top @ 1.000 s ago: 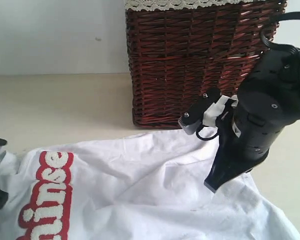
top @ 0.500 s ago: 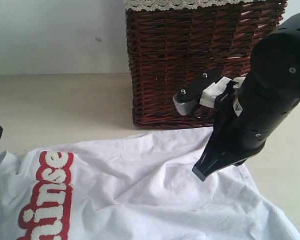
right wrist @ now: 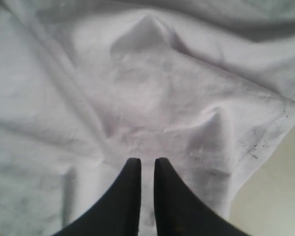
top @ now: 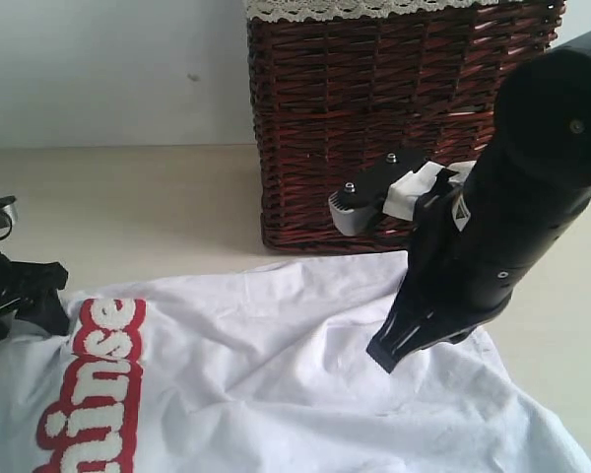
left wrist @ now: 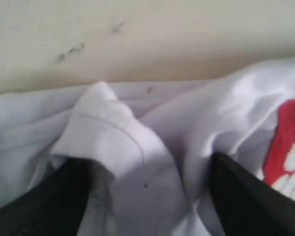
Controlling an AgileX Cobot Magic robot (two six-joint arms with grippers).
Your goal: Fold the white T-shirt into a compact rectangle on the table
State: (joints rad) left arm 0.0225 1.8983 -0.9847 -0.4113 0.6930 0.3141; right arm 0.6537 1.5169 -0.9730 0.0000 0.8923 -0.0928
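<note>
Left gripper (left wrist: 150, 162) stands with its jaws wide, one black finger on either side of a raised, hemmed fold of the white T-shirt (top: 276, 374); the cloth humps up between them and I see no pinch on it. Right gripper (right wrist: 147, 161) is narrow, its fingers drawn almost together with only a slit between, tip pointing down onto wrinkled cloth just inside the shirt's edge. Whether a thread of fabric sits in that slit I cannot tell. Outward from both, the shirt lies loosely spread on the near part of the worktop (top: 128, 207), in front of the wicker basket (top: 374, 118) and just clear of its foot. The red-outlined lettering (top: 94, 394) is near the left gripper's end and runs from near to far in the exterior view. From that I judge the garment's long axis to run side to side, from one arm to the other. Each gripper therefore has its own end of the shirt directly beneath it: the left at the edge beside the lettering, the right near the far corner on the basket side, bare worktop showing just past that corner. A fold seems to turn on which end is lifted and carried along that axis toward the other, and the left gripper, already astride a fold, looks the readier.
</note>
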